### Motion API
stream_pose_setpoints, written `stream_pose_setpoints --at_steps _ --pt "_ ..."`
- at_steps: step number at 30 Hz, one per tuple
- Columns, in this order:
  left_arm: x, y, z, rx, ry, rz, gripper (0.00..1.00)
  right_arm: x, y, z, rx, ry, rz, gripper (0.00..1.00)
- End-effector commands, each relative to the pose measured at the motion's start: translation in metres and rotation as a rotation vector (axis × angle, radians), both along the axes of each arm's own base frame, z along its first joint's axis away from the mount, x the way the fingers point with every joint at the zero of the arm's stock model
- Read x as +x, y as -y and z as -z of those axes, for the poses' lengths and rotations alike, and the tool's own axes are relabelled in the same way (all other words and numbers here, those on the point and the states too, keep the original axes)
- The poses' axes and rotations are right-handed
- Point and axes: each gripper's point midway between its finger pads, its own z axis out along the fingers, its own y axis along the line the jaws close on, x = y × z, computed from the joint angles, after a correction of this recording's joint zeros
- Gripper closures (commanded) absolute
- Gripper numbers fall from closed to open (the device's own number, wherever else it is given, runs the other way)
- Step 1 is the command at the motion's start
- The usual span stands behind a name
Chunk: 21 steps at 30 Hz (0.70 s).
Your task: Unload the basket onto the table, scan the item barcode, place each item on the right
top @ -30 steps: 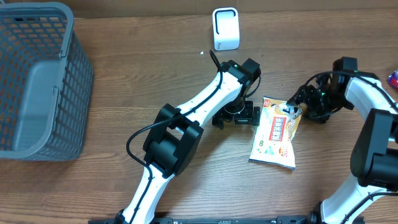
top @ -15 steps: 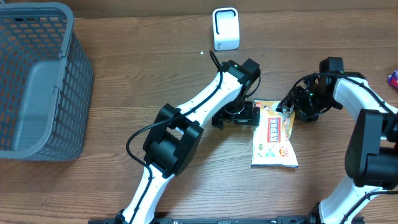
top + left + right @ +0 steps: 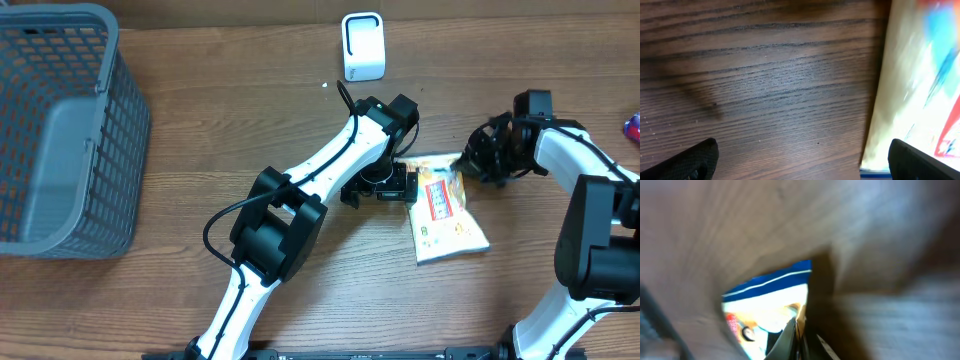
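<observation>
the snack packet (image 3: 448,208) lies flat on the wooden table (image 3: 200,130), a yellow and white pouch with red print down its middle, turned at a slant so that its upper end leans left, toward the left gripper. the right gripper sits at the packet's upper right corner with its jaws pressed together on the corner's edge. in the right wrist view the picture is blurred, but the two fingertips (image 3: 795,340) meet in a thin line with the packet's blue-striped end directly ahead of them and touching them. the rest of the packet spreads away from this hand, down and to the left in the overhead view, resting on the wood.

the left gripper (image 3: 380,188) stands just beside the packet's upper left edge, pointing down at the table, its jaws spread wide with nothing between them. in its wrist view the two dark fingertips (image 3: 695,160) show at the bottom corners, bare wood grain fills the gap, and the packet's pale edge runs along the right side, reaching the right-hand fingertip.

beyond the left gripper, toward the far edge of the table, a white scanner (image 3: 363,46) stands upright, well apart from both hands. a grey basket (image 3: 60,130) sits far off at the left end of the table.
</observation>
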Motion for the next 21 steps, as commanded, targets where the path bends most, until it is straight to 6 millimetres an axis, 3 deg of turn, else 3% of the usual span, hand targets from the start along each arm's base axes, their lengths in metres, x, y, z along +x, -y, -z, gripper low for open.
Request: stream_pose_setpoints --at_steps 1,7,10,16,21 --pt "0.004 0.005 -0.012 -0.04 0.019 0.023 0.0 0.017 0.013 -0.011 0.107 -0.026 0.205 0.96" --pt "0.002 0.019 -0.014 -0.114 0.012 0.056 0.0 0.038 0.046 -0.021 0.182 -0.015 0.411 0.96" --pt "0.007 0.028 -0.014 -0.145 0.046 0.065 0.0 0.031 0.05 -0.018 0.187 -0.056 0.436 0.96" --pt "0.018 0.053 -0.017 -0.227 0.108 0.065 0.0 0.002 0.039 -0.003 0.146 -0.183 0.42 0.96" --pt "0.018 0.059 -0.011 -0.221 0.1 0.007 0.0 -0.009 0.042 0.006 0.07 -0.231 0.427 0.96"
